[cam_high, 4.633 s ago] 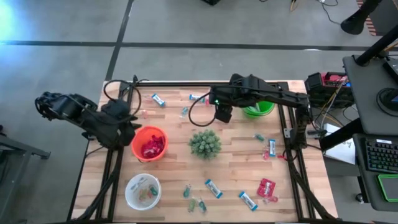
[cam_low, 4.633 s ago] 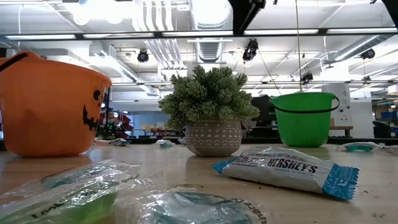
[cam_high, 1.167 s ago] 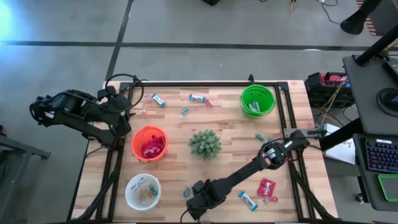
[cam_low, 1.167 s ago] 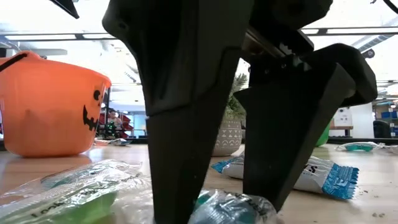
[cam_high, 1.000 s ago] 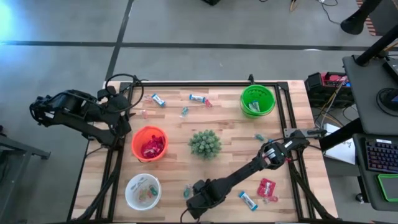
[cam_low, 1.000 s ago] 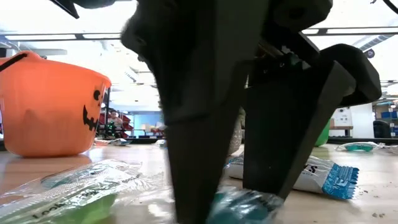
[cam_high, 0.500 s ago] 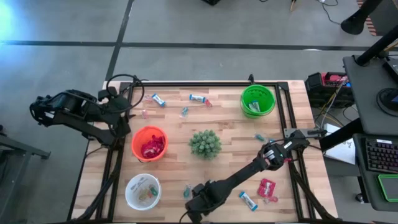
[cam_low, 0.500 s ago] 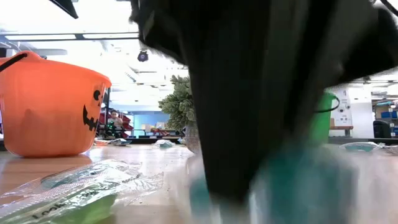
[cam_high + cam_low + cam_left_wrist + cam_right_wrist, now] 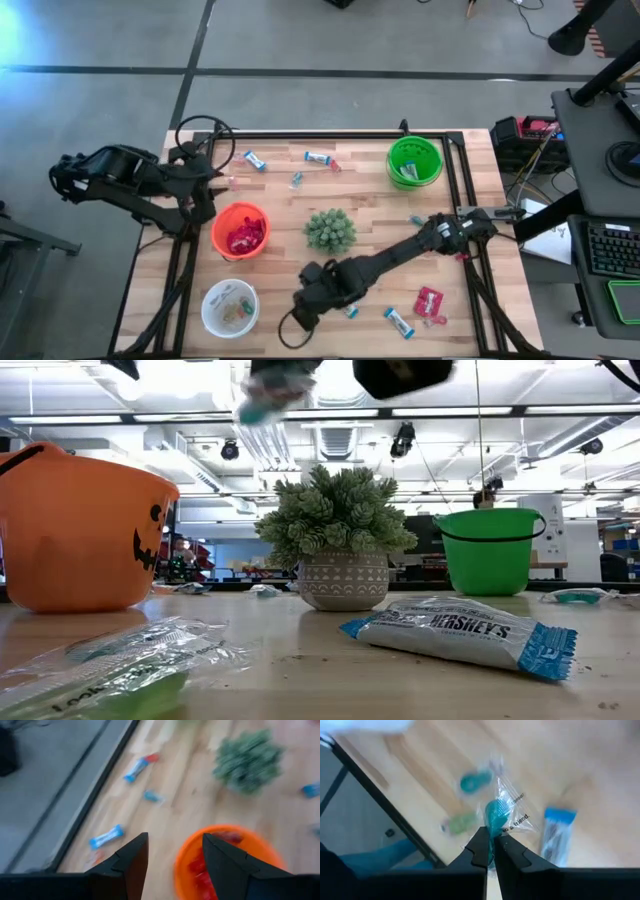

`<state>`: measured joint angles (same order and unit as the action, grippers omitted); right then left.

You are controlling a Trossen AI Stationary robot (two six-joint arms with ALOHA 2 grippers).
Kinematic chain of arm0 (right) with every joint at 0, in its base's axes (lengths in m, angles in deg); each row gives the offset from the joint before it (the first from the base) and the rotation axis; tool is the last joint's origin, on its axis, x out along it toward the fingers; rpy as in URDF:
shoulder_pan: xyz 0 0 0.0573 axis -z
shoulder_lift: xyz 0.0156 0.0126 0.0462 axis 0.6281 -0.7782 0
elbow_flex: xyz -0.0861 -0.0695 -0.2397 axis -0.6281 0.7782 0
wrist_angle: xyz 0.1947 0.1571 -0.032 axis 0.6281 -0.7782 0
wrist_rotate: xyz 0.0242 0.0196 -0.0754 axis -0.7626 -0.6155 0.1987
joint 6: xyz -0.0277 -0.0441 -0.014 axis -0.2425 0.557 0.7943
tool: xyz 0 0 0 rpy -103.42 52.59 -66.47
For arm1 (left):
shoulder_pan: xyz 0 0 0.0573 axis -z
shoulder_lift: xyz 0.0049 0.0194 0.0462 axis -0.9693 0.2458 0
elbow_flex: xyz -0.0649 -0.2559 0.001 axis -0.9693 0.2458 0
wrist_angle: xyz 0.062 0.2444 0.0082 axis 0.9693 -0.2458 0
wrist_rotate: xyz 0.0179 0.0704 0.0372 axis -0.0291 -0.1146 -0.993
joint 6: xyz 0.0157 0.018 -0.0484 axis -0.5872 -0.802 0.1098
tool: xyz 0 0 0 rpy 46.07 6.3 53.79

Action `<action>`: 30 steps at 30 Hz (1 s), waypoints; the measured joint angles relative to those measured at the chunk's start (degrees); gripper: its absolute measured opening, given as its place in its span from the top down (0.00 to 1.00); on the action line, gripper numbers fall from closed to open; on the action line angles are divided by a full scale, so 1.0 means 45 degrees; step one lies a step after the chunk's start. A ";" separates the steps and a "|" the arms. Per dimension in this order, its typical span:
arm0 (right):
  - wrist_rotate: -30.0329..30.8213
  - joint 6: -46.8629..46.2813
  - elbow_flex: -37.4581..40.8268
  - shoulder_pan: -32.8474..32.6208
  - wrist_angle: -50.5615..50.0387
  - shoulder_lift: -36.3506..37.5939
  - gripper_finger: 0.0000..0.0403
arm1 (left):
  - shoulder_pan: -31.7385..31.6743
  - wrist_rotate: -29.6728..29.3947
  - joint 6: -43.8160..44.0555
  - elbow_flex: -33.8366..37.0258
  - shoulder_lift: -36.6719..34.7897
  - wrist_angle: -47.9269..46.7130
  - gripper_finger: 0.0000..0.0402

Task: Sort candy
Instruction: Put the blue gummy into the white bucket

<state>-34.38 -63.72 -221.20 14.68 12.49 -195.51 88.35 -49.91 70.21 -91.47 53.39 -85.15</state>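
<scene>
The right gripper (image 9: 491, 851) is pinched shut on a teal candy (image 9: 496, 811), lifted clear of the table (image 9: 380, 215) near its 6 o'clock edge. Only the wrapper's edge seems caught, so I judge it could slip free during a quick swing and land among the loose sweets.

Largest nearby is the orange pumpkin bucket (image 9: 240, 230) at 9 o'clock, holding red packets. The green bucket (image 9: 414, 160) sits at 1 o'clock, the white bowl (image 9: 229, 306) at 7 o'clock. The potted plant (image 9: 330, 230) stands mid-table, in the way of a low carry toward the green bucket. A blue-and-white bar (image 9: 398, 321) lies at 5 o'clock.

The left gripper (image 9: 172, 857) hangs part open beside the orange bucket.
</scene>
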 joint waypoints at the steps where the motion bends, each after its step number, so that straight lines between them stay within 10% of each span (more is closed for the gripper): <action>1: 0.0192 0.0411 0.0000 0.0149 0.0011 0.0168 0.98 | 0.0000 0.0348 -0.0078 0.0000 0.0042 0.0421 0.58; 7: 0.1322 0.3001 0.0000 0.1274 0.0206 0.1456 0.98 | 0.0000 0.2548 -0.0723 0.0000 0.0330 0.3673 0.58; 30: 0.3337 0.9201 -0.0010 0.2919 0.0142 0.3874 0.98 | -0.0690 0.3169 -0.0702 -0.0005 0.4149 0.6922 0.58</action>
<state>-19.36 -22.32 -221.25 27.82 13.13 -178.08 85.25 -35.65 67.06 -91.49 72.06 -54.00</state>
